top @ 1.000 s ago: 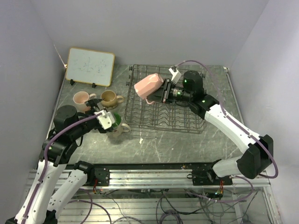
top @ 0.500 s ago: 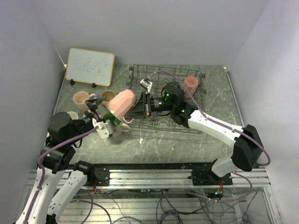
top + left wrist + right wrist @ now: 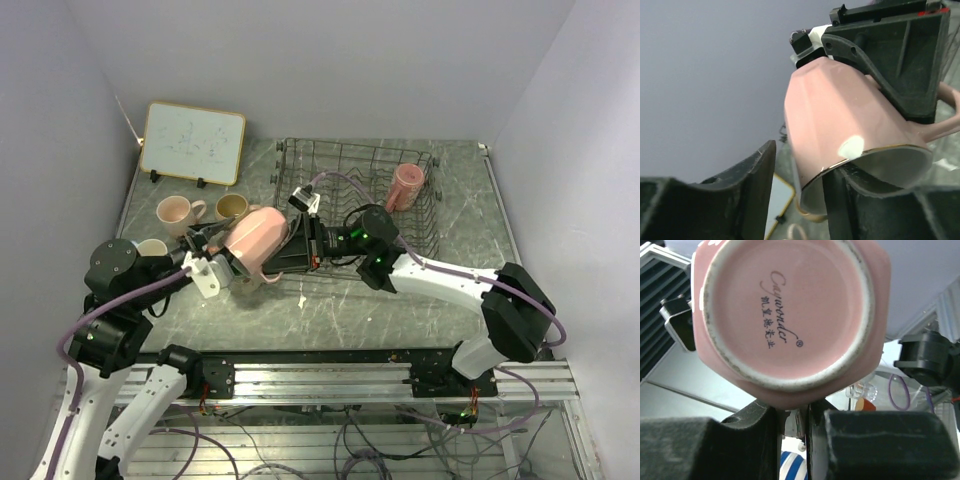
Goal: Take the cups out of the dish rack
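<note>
The left arm [image 3: 112, 292] rises from its base, bends at a raised elbow and reaches rightward and high over the tabletop [image 3: 330, 300]. Behind the left end effector [image 3: 224, 256], toward the far wall, stand a pale pink mug [image 3: 175, 210] and a tan mug [image 3: 233, 207]. A cream mug [image 3: 152, 246] peeks out beside its wrist, and the whiteboard [image 3: 192, 143] leans further back, its scribbles too faint to read.

The left end effector is released: its jaws stand apart astride the rim of the held pink mug [image 3: 258, 230]. In the left wrist view one finger sits at the mug's mouth, while the other is outside the wall with a sliver of gap showing.

The mug hangs in the air between the two end effectors, mouth toward the left one and base toward the right one. It lies just left of the dish rack [image 3: 355, 215].

The right arm [image 3: 440, 275] lies stretched leftward and high above the rack's near side. The right end effector [image 3: 288, 244] is clenched on the mug at its base end. Its fingers are pinched nearly together, and I cannot tell which part they nip.

Behind that arm, in the rack's far right corner, sits a salmon mug [image 3: 405, 186].

The held mug's unglazed foot carries a cursive mark that reads roughly "Caywonder" with an ®. Beneath it runs a short line of Chinese characters.
</note>
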You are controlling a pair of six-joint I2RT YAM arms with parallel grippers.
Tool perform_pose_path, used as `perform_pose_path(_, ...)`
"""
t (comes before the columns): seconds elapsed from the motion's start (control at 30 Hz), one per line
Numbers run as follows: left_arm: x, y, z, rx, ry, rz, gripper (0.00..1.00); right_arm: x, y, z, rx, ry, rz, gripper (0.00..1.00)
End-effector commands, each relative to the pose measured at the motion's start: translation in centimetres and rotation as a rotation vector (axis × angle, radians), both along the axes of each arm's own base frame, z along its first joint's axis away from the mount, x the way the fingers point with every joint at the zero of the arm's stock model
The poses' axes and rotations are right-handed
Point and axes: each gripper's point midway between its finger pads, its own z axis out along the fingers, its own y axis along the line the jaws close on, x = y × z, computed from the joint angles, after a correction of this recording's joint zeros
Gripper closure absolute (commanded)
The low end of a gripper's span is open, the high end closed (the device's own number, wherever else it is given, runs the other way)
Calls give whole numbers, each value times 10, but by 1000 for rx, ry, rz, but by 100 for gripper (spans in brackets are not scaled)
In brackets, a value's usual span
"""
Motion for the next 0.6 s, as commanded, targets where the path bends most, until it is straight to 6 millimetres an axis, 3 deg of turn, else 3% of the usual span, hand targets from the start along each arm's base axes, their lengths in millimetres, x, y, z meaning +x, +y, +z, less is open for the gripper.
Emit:
perform_pose_path(0.0, -15, -13, 19, -123, 94, -78, 51, -20, -12, 48, 214, -88, 32, 100)
perform_pose_path(0.2, -15, -16, 14, -158, 175, -82, 52, -24, -4, 57, 223, -97, 52, 100)
perform_pose_path(0.3, -15, -18, 17, -188, 184, -90, 67, -19, 2, 53, 185, -111, 17, 100)
perform_pose_path(0.4, -8, -21, 16, -203, 212, -86, 92, -13, 4, 44, 158, -91, 19, 81)
perform_pose_path(0.47, 4, -22, 3, -181, 262, -59, 93, 0, 3, 34, 114, -65, -3, 64)
perform_pose_path(0.57, 23, -22, -32, -104, 420, -3, 93, 43, -11, 17, 22, -31, -121, 46)
